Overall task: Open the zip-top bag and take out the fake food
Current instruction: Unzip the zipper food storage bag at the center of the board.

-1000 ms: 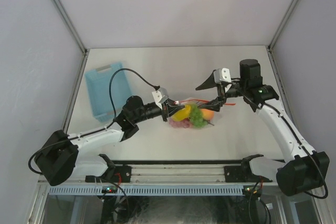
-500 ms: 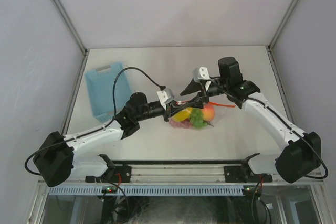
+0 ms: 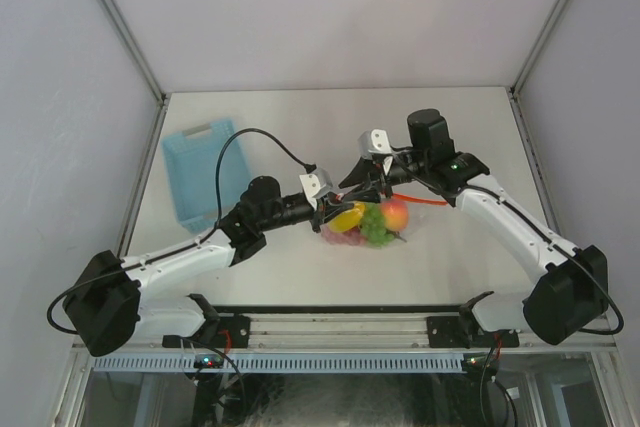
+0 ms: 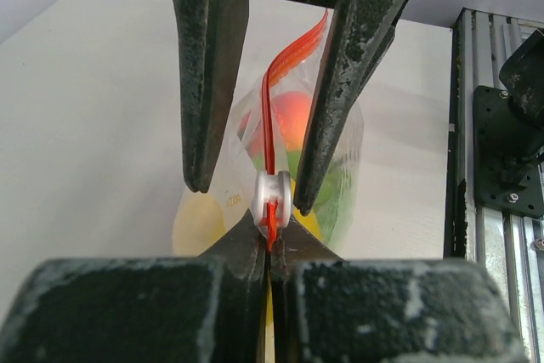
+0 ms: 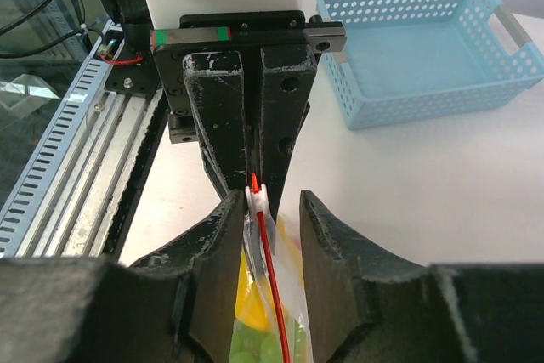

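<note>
The zip-top bag (image 3: pixel 372 225) lies mid-table with the fake food inside: a yellow piece (image 3: pixel 347 215), green grapes (image 3: pixel 375 225) and an orange-red fruit (image 3: pixel 397 213). My left gripper (image 3: pixel 325 209) is shut on the end of the red zip strip (image 4: pixel 270 240), just behind the white slider (image 4: pixel 274 195). My right gripper (image 3: pixel 362 190) is open; its fingers (image 5: pixel 212 269) straddle the slider (image 5: pixel 257 200) and the strip (image 5: pixel 274 295), facing the left gripper (image 5: pixel 251 108). In the left wrist view the right fingers (image 4: pixel 208 74) hang either side of the strip.
A light-blue slotted basket (image 3: pixel 205 172) stands at the far left of the table, and it also shows in the right wrist view (image 5: pixel 425 48). The metal rail (image 4: pixel 501 167) runs along the near table edge.
My right gripper has moved left along the zip strip, from the bag's right end to the slider next to my left gripper. The left gripper has kept its hold.
</note>
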Robot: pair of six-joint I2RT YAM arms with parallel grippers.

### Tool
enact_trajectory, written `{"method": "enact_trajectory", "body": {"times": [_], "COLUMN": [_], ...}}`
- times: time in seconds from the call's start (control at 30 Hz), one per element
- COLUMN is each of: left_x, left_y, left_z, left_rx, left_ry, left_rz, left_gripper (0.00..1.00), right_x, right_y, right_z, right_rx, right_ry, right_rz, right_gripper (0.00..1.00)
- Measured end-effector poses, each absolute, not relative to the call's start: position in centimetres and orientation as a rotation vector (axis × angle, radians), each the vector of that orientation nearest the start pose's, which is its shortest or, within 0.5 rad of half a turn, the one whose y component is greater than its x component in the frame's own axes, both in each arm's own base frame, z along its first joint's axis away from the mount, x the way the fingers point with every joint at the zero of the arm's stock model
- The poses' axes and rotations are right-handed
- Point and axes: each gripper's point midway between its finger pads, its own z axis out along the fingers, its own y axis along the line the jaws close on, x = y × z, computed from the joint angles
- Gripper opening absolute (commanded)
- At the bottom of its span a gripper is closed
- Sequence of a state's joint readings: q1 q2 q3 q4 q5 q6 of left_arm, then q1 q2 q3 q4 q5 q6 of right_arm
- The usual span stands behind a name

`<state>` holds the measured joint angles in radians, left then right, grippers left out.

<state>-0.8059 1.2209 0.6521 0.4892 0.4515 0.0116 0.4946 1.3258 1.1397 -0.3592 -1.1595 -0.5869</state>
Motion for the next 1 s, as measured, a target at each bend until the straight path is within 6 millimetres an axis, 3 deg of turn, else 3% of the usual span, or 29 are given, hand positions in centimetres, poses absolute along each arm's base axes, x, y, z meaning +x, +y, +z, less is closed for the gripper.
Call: {"method": "enact_trajectory", "body": {"times": [0.5,1.0], "left_x": [22.02,22.30], "left_y": [-33.80,-33.17], "left_z": [21.90,22.27], "left_rx": [1.002,0.977], "left_ry": [1.422,1.434], "left_rz": [-0.961,-0.920], "left_gripper": [0.00,0.00], "right_x": [21.57,21.87], "right_y": [29.03,28.16], "right_z": [26.28,26.16], "right_rx": [-1.521,-1.524], "right_ry": [1.231,1.231], "right_rz": [1.154,1.124], "right_gripper": [0.05,0.00]}}
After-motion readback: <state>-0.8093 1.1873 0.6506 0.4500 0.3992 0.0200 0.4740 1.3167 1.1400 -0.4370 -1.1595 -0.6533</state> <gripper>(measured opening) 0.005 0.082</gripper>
